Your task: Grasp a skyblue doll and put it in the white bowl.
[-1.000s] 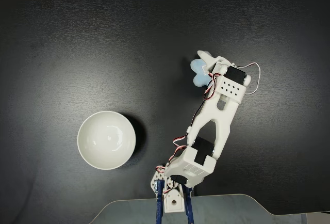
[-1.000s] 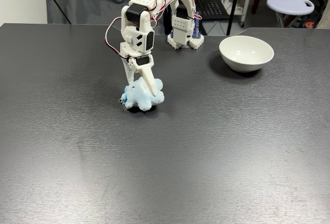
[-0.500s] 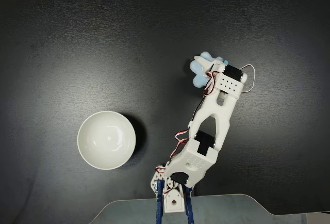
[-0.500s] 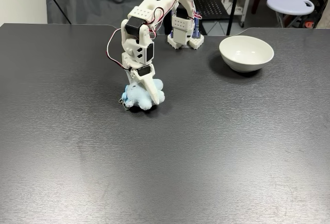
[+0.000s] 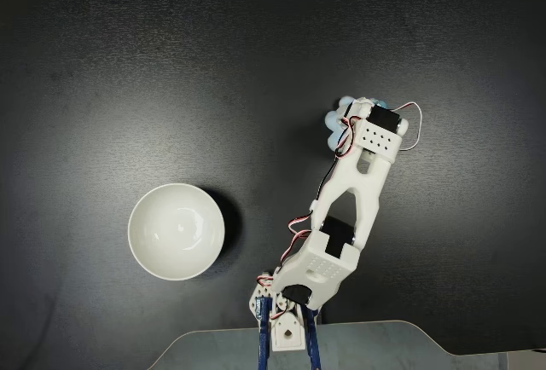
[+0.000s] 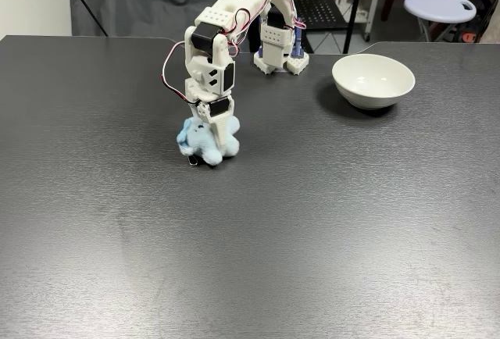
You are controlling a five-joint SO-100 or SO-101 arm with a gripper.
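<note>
Hand (image 6: 208, 132) points straight down, pinched on skyblue doll (image 6: 205, 140), plush bunched between fingers. Doll low over dark counter (image 6: 250, 237), contact unclear. White bowl (image 6: 373, 80) well apart, empty. Vertical grip suits lift-and-carry to bowl.

A small pale-blue plush doll (image 6: 206, 140) with lumpy, stubby limbs sits bunched up on the dark table, its upper part covered from above; in the top-down fixed view only a few blue lumps (image 5: 336, 121) show. A round, glossy white bowl (image 6: 373, 80) stands upright and empty, well apart from the doll, at lower left in the top-down view (image 5: 177, 232).
</note>
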